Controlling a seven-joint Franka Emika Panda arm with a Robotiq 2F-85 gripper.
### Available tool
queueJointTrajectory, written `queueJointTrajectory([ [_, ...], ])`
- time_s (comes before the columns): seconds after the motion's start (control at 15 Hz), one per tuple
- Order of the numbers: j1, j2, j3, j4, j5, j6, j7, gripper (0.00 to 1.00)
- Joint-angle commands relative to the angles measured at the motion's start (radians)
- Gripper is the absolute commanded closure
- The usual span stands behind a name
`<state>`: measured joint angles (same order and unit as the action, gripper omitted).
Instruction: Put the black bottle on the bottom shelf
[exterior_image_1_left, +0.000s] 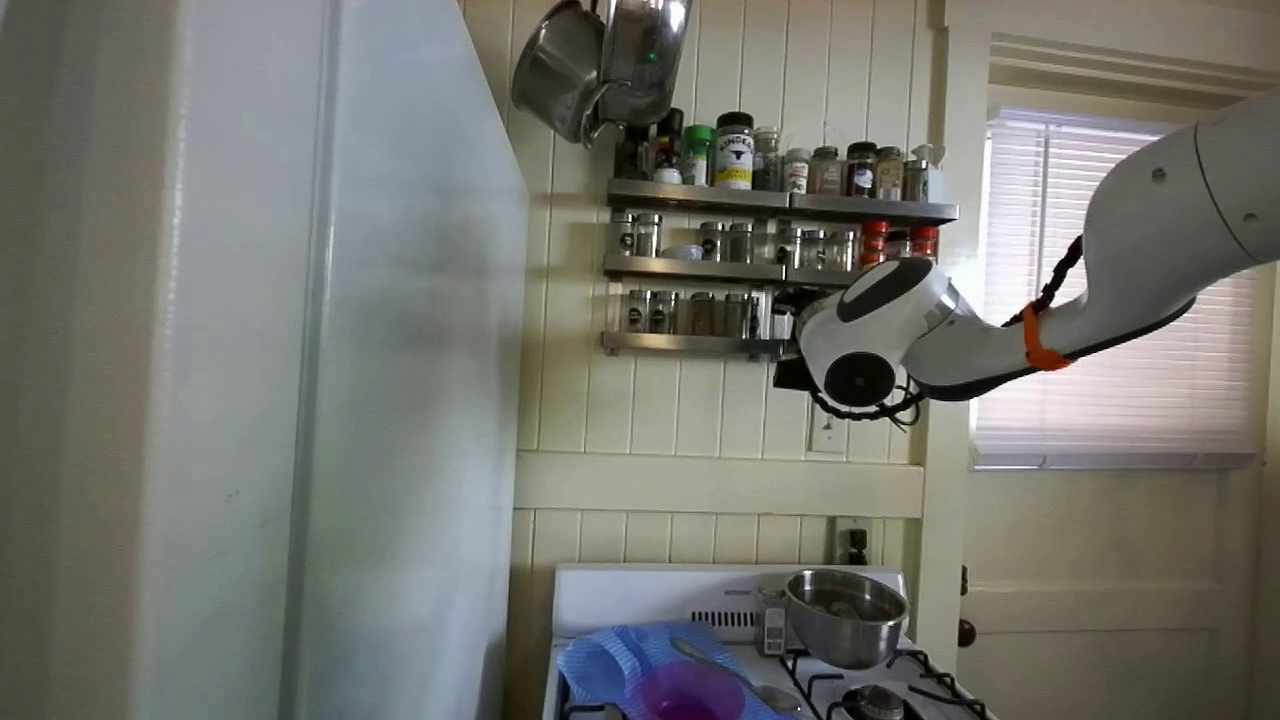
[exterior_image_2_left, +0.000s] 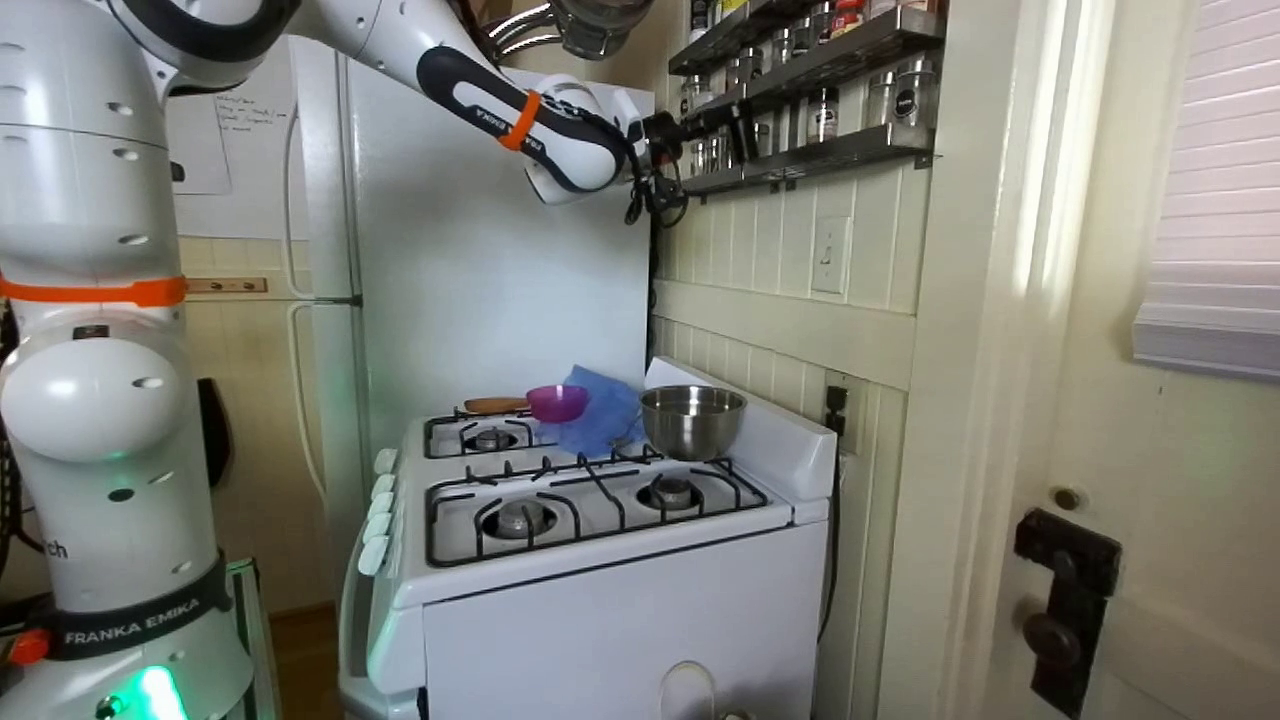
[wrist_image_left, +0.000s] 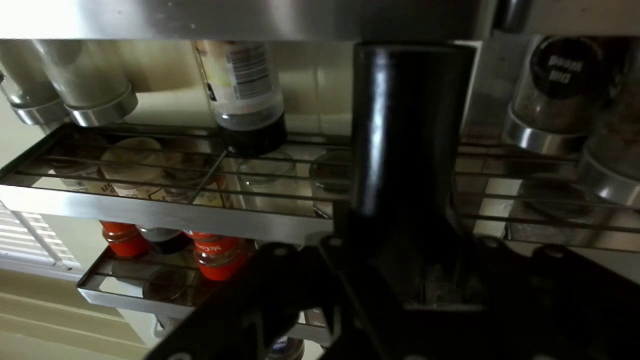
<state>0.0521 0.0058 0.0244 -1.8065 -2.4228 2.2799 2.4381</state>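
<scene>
Hand (wrist_image_left: 400, 225) clasping black bottle (wrist_image_left: 410, 125) | bottom shelf (exterior_image_1_left: 680, 343) nearby, bearing jars (exterior_image_1_left: 703, 313) | panelled wall (exterior_image_1_left: 700, 405) | stove (exterior_image_2_left: 620, 610) below

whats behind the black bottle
Beyond the black bottle, the wrist view shows cream wall, a black-capped jar off to one side and a dill weed jar to the other. Whatever is straight behind it is covered.

Partly hidden gap on the bottom shelf (wrist_image_left: 200, 20) between barcode-labelled jar (wrist_image_left: 244, 95) and dill jar (wrist_image_left: 550, 102), middle shelf (wrist_image_left: 165, 213) overhead
</scene>
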Motion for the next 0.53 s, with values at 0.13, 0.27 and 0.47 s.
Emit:
queueJointTrajectory([
  [0.13,-0.004,-0.008,0.008,0.007,0.012,-0.008,0.001,0.82],
  [0.27,-0.005,-0.011,0.007,0.010,0.015,-0.011,0.004,0.82],
  [0.47,-0.009,-0.015,0.003,0.022,0.020,-0.004,0.006,0.82],
])
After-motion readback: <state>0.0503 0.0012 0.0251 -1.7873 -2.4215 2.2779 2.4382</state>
